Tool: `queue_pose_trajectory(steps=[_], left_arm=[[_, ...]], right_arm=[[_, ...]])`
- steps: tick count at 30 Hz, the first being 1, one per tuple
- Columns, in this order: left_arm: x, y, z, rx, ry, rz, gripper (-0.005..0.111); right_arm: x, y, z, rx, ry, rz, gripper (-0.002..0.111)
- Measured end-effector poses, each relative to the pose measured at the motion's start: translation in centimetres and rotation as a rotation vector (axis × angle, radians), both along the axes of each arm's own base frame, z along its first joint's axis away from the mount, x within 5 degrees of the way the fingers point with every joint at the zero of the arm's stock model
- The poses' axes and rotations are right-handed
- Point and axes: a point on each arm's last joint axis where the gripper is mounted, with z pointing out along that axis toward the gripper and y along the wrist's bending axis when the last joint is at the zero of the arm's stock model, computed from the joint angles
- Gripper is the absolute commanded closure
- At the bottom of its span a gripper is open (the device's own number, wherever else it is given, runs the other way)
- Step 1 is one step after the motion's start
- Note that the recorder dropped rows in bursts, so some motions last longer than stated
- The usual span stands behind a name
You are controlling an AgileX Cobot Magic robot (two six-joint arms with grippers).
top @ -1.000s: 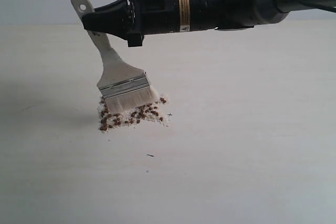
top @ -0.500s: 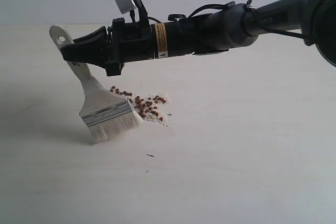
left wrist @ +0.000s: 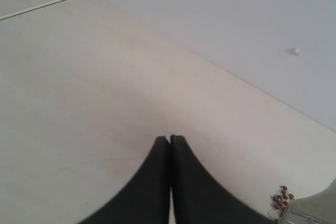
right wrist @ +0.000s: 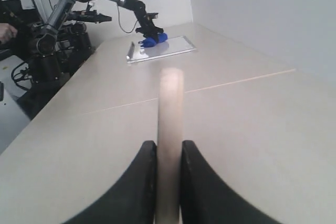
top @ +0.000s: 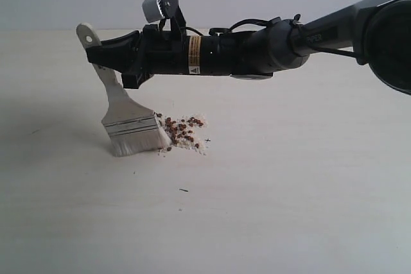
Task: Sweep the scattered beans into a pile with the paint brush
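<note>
Exterior view: the paint brush [top: 131, 126] is clamped at its flat cream wooden handle by the right gripper [top: 97, 56]. Its white bristles are pressed onto the smooth pale table [top: 289, 190], touching the beans [top: 183, 131], round reddish grains clustered among powdery crumbs. The left gripper [left wrist: 169, 139] is seen closed and empty.

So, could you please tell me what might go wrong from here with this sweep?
1. The paint brush is tilted, its bristles pressed down at the left edge of the pile. A quick stroke might flick beans out the far side and scatter them again.
2. The right gripper fingers clamp the handle near its hole end, far from the bristles, so the brush could pivot in the grip under load.
</note>
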Motion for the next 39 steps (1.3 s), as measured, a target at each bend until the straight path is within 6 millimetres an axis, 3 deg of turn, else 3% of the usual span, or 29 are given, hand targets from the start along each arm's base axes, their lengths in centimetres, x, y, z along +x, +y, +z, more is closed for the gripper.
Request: queue_pose_trajectory(steps=[8,16,19,25,39], left_arm=[[0.0,0.0,0.0,0.0,0.0,0.0,0.107],[0.0,0.0,0.0,0.0,0.0,0.0,0.107],[0.0,0.0,0.0,0.0,0.0,0.0,0.107],[0.0,0.0,0.0,0.0,0.0,0.0,0.107],[0.0,0.0,0.0,0.0,0.0,0.0,0.107]], right_arm=[[-0.3,0.0,0.3,0.033,-0.007,0.029,0.108],[-1.8,-0.2,5.1,0.063,-0.045,0.156,0.108],[-2.6,-0.3,4.2,-0.035,-0.027,0.245,0.108],[-3.2,-0.8,1.3,-0.09,0.054,0.258,0.108],[-1.6,-0.8,0.5,-0.09,0.007,0.09,0.108]])
